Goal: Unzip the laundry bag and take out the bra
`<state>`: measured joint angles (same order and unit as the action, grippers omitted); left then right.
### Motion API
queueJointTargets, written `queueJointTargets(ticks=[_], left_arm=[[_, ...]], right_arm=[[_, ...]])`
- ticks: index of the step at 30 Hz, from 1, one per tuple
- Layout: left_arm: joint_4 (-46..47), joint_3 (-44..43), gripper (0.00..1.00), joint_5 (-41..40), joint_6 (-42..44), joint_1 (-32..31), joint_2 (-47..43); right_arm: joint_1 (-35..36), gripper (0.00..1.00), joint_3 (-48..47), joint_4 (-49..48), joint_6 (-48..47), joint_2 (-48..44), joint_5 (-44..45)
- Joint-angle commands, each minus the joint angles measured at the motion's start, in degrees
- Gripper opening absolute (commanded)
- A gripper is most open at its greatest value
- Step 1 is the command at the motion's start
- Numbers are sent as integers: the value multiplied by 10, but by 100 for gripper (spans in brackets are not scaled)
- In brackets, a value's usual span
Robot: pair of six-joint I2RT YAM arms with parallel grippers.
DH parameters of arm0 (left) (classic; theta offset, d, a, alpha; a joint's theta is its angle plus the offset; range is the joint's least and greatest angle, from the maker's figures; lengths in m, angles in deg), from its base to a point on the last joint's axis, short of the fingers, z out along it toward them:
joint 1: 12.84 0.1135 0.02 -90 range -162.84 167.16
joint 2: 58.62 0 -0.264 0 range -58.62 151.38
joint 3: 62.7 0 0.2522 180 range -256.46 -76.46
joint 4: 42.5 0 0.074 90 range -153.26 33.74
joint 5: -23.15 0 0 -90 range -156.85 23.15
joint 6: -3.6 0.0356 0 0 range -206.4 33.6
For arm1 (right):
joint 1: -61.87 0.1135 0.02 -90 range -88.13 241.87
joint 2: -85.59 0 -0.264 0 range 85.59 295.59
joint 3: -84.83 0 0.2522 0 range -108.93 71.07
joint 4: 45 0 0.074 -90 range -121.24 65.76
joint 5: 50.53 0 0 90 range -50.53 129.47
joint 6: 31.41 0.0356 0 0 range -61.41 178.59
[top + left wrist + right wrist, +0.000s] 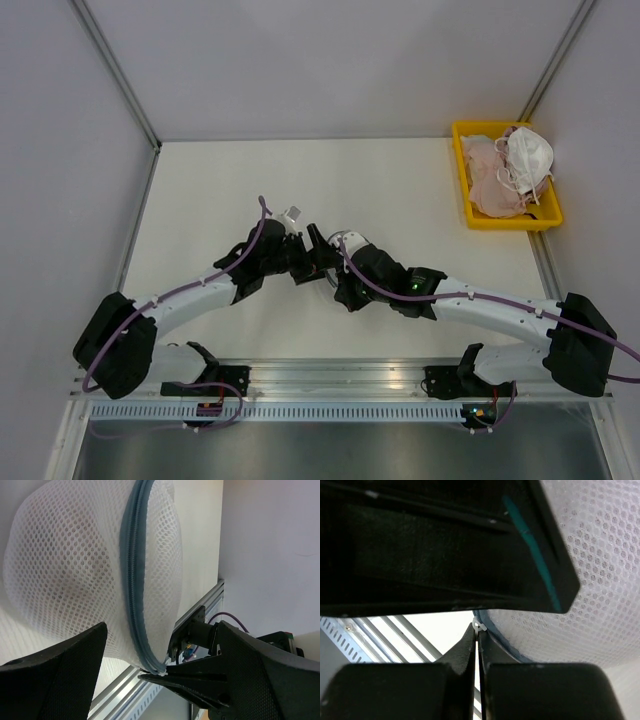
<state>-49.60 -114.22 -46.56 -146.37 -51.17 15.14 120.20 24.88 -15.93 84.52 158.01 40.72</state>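
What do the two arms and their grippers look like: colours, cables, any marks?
The left arm and the right arm have white links and bulky black joint housings. A purple cable runs along each. A small green light glows on the right arm. The left gripper and the right gripper have black fingers that taper to tips.

Top camera looks down — both wrist cameras hug the laundry bag [75,570].

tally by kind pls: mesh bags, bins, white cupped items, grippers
laundry bag: 1
yellow bin: 1
white cupped item: 1
grippers: 2 (left gripper, right gripper)
Total: 5
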Motion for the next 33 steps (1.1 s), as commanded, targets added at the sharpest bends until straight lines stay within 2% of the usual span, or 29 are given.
queueJointTargets(ticks=[1, 4, 5, 7, 8, 11, 19, 33], left_arm=[[41, -25, 93, -17, -10, -7, 20], [61, -21, 73, -8, -9, -8, 40], [64, -20, 56, -6, -8, -7, 45], [69, -20, 38, -3, -6, -7, 53], [70, -20, 22, -3, -6, -7, 60], [64, -21, 3, -10, 1, -7, 67], [53, -27, 2, -21, 42, 20, 71], [85, -4, 2, 88, 88, 127, 64]], right_arm=[[0, 1, 0, -8, -11, -11, -6], [-1, 1, -1, -5, -13, -14, -4], [0, 0, -1, -4, -13, -14, -3], [0, 1, -1, 0, -13, -14, -1], [0, 0, 0, 2, -13, -16, -1], [0, 0, 0, 10, -13, -20, 2], [0, 0, -6, 44, -17, -22, 0], [0, 1, 1, 105, -28, -30, 1]])
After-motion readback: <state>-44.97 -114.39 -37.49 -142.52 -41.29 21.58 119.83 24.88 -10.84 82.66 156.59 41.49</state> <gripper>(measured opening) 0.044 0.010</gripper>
